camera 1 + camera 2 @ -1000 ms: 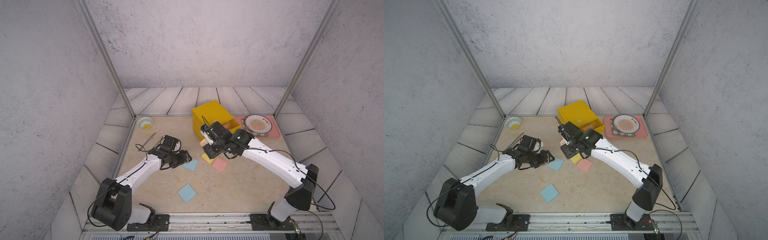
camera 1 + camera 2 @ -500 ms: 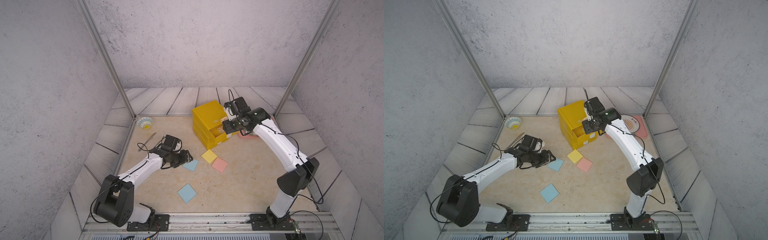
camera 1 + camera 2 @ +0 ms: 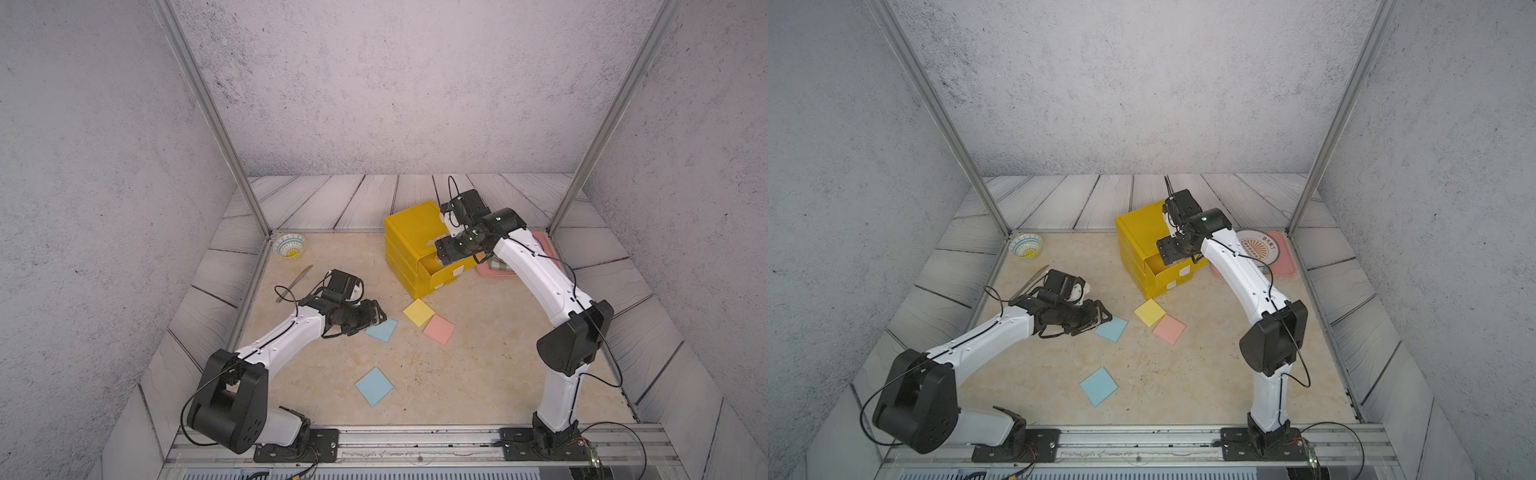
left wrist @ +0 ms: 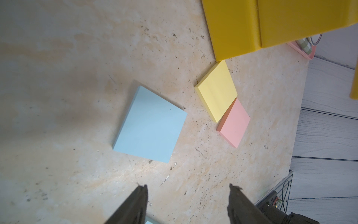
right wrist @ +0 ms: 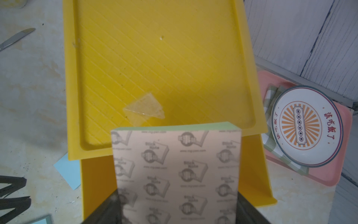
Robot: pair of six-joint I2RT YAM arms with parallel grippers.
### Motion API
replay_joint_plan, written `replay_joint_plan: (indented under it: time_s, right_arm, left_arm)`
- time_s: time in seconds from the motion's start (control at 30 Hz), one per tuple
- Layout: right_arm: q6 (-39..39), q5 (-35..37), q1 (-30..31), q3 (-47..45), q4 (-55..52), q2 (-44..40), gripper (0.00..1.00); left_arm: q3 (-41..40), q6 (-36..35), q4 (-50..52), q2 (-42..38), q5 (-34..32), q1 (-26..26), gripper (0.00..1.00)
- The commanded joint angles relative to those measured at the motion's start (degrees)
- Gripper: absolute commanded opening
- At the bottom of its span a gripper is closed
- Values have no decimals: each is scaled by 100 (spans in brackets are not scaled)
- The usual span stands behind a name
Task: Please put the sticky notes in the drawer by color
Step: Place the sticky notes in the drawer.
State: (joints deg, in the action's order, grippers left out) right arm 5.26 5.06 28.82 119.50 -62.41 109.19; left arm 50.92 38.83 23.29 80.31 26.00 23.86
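Note:
The yellow three-drawer box [image 3: 411, 224] [image 3: 1142, 224] stands at the back with its top drawer [image 3: 446, 276] [image 5: 255, 164] pulled out. My right gripper [image 3: 446, 253] [image 3: 1173, 251] [image 5: 178, 194] hovers over that drawer, shut on a light green sticky note pad [image 5: 176, 159] held printed backing up. On the table lie a blue pad [image 3: 382, 330] [image 4: 151, 124], a second blue one [image 3: 374, 385], a yellow one [image 3: 418, 311] [image 4: 216, 91] and a pink one [image 3: 439, 329] [image 4: 234, 123]. My left gripper [image 3: 380, 318] [image 4: 188, 186] is open and empty, just short of the nearer blue pad.
A pink tray [image 3: 544, 245] right of the box carries a plate [image 3: 1260, 245] and a checked cloth [image 3: 498, 264]. A small bowl [image 3: 290, 245] and a knife [image 3: 295, 282] lie at the back left. A scrap of clear tape [image 5: 144, 108] sits on the box top.
My right arm swung from above the table in front of the box back to above the open top drawer. The left arm has stayed put.

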Motion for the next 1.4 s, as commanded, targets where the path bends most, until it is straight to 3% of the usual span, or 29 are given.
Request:
replay_joint_plan:
  time_s: [0.0,0.4,0.57,0.73,1.37]
  right_arm:
    - [-62,-14,-50,136,-47,93,85]
    - [-81,-120,-138,2,-104,-232,86]
    - [-72,-224,-139,-347,255,-465,78]
    - [-73,-265,-160,-253,86,-157,57]
    - [-210,-211,-446,-750,627,37,51]
  left_arm:
    - [10,-41,-69,17,60,-30,70]
    - [108,-89,47,31,24,-30,70]
    - [160,-7,-125,157,159,-32,70]
    - [215,-51,14,84,119,-13,70]
    - [152,-57,-33,117,185,-12,70]
